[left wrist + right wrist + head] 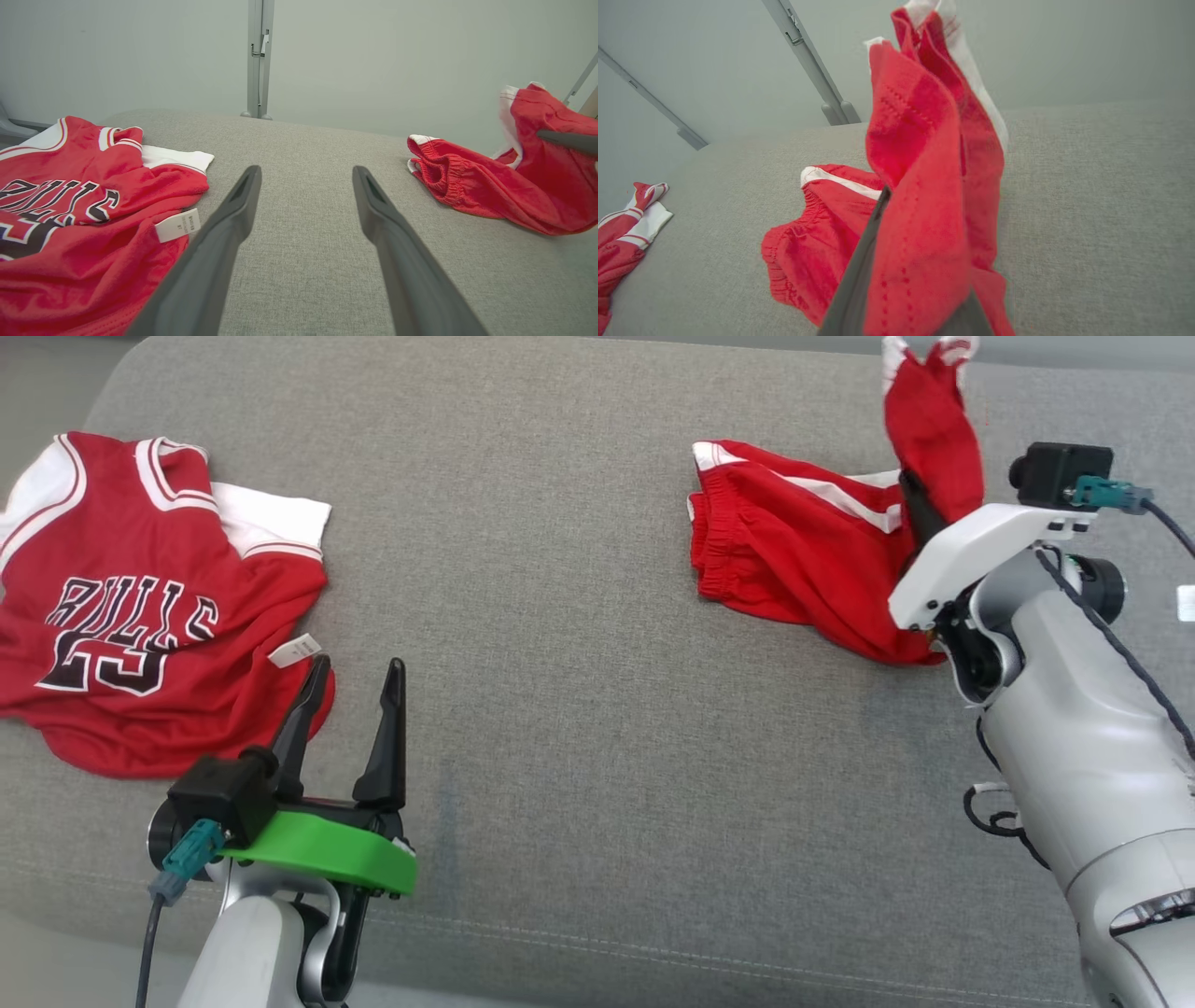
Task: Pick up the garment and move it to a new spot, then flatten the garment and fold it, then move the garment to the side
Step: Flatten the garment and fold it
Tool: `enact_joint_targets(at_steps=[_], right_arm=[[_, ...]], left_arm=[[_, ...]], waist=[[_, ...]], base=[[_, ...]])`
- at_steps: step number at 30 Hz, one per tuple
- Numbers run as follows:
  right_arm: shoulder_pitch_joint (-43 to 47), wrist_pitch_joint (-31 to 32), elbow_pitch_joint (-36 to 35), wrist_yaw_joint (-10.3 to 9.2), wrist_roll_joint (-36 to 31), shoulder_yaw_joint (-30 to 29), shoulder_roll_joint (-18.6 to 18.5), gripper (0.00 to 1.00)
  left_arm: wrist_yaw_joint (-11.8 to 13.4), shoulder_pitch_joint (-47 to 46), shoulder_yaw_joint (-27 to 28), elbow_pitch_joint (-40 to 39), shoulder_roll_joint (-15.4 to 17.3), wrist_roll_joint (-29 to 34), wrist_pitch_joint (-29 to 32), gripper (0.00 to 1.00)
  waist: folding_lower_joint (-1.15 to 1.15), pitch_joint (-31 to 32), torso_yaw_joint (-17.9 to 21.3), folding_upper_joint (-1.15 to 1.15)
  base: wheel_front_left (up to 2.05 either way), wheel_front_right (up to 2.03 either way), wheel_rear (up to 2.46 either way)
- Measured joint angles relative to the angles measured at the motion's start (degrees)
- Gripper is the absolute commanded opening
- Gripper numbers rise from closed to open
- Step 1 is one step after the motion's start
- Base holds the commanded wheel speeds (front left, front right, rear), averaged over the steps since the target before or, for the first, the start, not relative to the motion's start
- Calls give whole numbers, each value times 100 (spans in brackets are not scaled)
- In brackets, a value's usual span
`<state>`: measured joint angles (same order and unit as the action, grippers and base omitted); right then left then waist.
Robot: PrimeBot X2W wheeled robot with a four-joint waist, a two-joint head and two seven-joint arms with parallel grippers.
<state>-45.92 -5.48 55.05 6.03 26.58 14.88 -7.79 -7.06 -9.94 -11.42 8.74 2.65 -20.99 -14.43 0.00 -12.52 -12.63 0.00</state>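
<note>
While partly aloft, red shorts (794, 560) in right end effector (913, 495).

Big grey soft cushion (579, 523), cloth top, rounded corner at far left. Line of stitches (672, 947) along near edge. Two red things on it, well apart. Left side: red shirt (140, 616), lying flat but wrinkly, white trim, black letters and number on front, small white tag (294, 651) at its edge. Right side: red shorts (794, 560) with white stripe, stretchy waist end resting on cushion, other end up in air, off cushion.
</note>
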Motion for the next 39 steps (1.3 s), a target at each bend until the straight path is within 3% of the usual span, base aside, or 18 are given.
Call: enact_joint_targets(at_steps=[16, 18, 19, 20, 21, 32, 39], right_arm=[[-89, 208, 526, -108, -89, 238, 291, 2], [-113, 248, 579, -111, -107, 289, 346, 27], [-125, 256, 597, -118, -131, 318, 360, 46], [-141, 257, 611, -132, -145, 345, 365, 92], [-191, 256, 621, -152, -145, 382, 367, 100], [-216, 250, 590, 30, -175, 900, 420, 100], [246, 524, -3, 120, 586, 1666, 409, 100]], left_arm=[[-1, 1, -10, 20, -20, -63, 0, 100], [-1, 1, 13, 20, -20, -69, 0, 100], [-1, 1, 12, 20, -21, -70, 0, 100], [-1, 1, 12, 21, -22, -71, 0, 100], [-1, 1, 12, 21, -22, -97, 0, 100], [-1, 47, 91, 26, -25, -103, 0, 100], [-4, 81, 73, 48, -26, -102, 0, 100]], waist=[[0, 17, -431, 0], [0, 17, -447, 0], [0, 16, -450, 0], [0, 17, -452, 0], [0, 18, -453, 0], [0, 87, -313, 0], [0, 150, -132, 0]], base=[[0, 0, 0], [0, 0, 0], [0, 0, 0], [0, 0, 0], [0, 0, 0], [0, 0, 0], [0, 0, 0]])
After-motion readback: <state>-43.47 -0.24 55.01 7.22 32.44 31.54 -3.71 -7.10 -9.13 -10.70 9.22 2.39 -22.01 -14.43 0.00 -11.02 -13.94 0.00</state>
